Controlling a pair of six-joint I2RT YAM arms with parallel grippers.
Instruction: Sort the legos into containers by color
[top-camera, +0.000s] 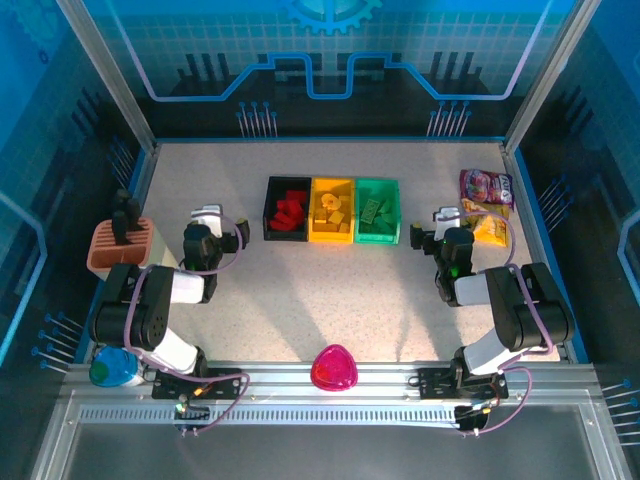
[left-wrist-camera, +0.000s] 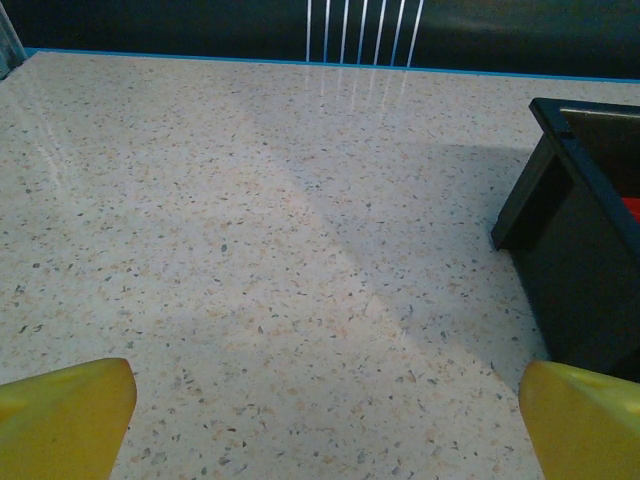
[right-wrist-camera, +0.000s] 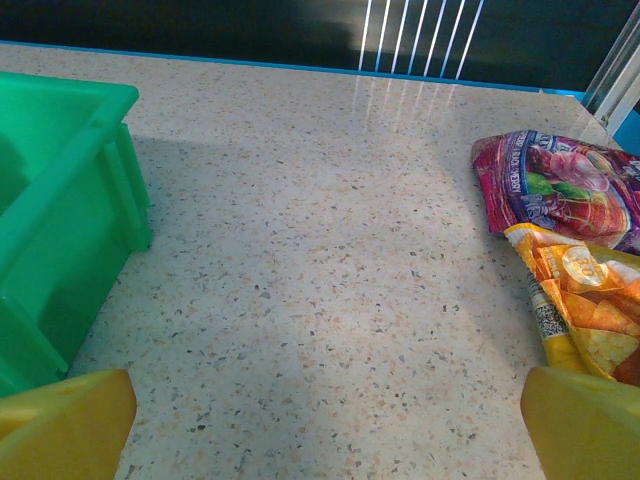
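Top view: the three bins sit in a row at 12 o'clock on the speckled surface (top-camera: 330, 290), touching side by side. They run black bin (top-camera: 287, 180), yellow bin (top-camera: 333, 181), green bin (top-camera: 378, 182) from left to right. The red legos (top-camera: 290, 212) lie in the black one, the yellow legos (top-camera: 332, 208) in the yellow one and the green legos (top-camera: 372, 208) in the green one. The left fingers (top-camera: 207, 218) hover just beside the black bin, at its 9 o'clock. The right fingers (top-camera: 446, 218) sit near the green bin, at its 3 o'clock. Snack packets (top-camera: 485, 205) lie at 2 o'clock, a tan holder (top-camera: 120, 248) with black tools at 9 o'clock, and a pink rounded object (top-camera: 334, 368) at 6 o'clock on the rail.

Left wrist view: my two yellow fingertips (left-wrist-camera: 65, 415) show in the bottom corners at 7 and 5 o'clock, spread wide apart with bare surface between them. The black bin's corner stands at 3 o'clock, just beyond the right-hand tip, with a sliver of red inside it.

Right wrist view: again the tips sit at 7 and 5 o'clock — wide apart, gripping nothing. The green bin's wall is at 9 o'clock. The packets lie at 3 o'clock, a purple-red one behind an orange one, and the orange one reaches down to the right-hand tip.
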